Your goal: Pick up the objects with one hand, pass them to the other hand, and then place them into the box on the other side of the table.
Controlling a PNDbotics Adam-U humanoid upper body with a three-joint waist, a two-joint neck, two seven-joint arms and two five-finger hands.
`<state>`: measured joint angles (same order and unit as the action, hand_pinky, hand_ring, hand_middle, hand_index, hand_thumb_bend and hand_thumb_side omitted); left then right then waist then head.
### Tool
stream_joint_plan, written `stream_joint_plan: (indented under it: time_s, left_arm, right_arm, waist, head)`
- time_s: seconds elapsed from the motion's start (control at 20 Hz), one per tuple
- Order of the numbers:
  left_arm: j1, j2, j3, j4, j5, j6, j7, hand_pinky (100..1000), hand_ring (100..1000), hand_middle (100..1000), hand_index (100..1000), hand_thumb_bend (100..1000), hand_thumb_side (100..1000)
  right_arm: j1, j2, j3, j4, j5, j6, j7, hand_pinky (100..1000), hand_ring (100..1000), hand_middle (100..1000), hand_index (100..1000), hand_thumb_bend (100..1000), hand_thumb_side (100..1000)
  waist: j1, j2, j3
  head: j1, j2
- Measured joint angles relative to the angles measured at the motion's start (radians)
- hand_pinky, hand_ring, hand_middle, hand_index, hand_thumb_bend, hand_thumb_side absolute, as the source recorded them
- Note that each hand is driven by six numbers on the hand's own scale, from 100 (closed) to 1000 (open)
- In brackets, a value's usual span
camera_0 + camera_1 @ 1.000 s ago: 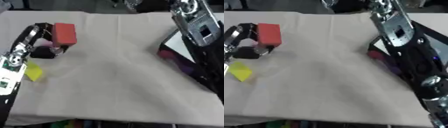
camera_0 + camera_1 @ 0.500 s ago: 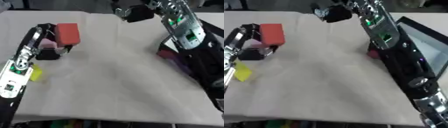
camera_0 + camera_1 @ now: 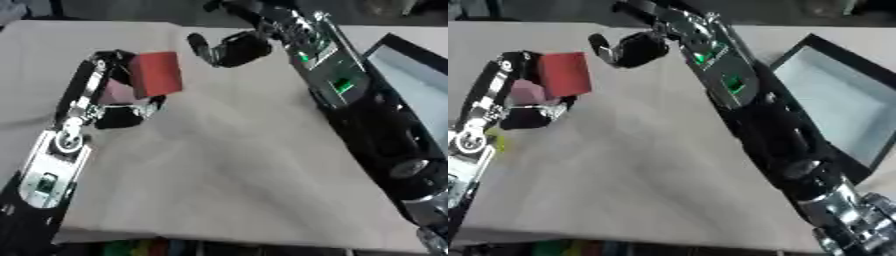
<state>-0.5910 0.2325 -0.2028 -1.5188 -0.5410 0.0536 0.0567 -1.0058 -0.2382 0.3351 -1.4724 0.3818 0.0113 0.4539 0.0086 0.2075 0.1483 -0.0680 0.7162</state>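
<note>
My left hand (image 3: 120,113) has its fingers curled round a red block (image 3: 156,74), held up above the left part of the cloth-covered table (image 3: 227,165). Something pink (image 3: 526,92) shows just behind the block, against the hand; I cannot tell what it is. My right hand (image 3: 234,48) hangs open a short way to the right of the block, fingers pointing toward it, not touching. The black-rimmed box (image 3: 842,100) with a pale inside lies at the right edge, partly hidden by my right arm.
A small yellow piece (image 3: 498,142) peeks out beside my left forearm. Several coloured things (image 3: 140,247) line the table's near edge at the bottom left. My right arm (image 3: 763,120) crosses the right half of the table.
My right hand has swung in from the upper right to just beside the red block. My left hand has moved the block a little toward the middle.
</note>
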Motion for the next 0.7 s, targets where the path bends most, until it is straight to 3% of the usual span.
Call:
stream_joint_plan:
  time_s: [0.7]
  left_arm:
    - [0.002,-0.033,-0.005,0.0,-0.095,0.029,0.019,599,474,483,597,228,100]
  right_arm:
    - [0.003,0.002,0.007,-0.05,-0.023,0.015,0.083,921,1000,927,963,109,100]
  waist:
    - [0.0,0.0,-0.002]
  head:
    - [0.02,-0.007]
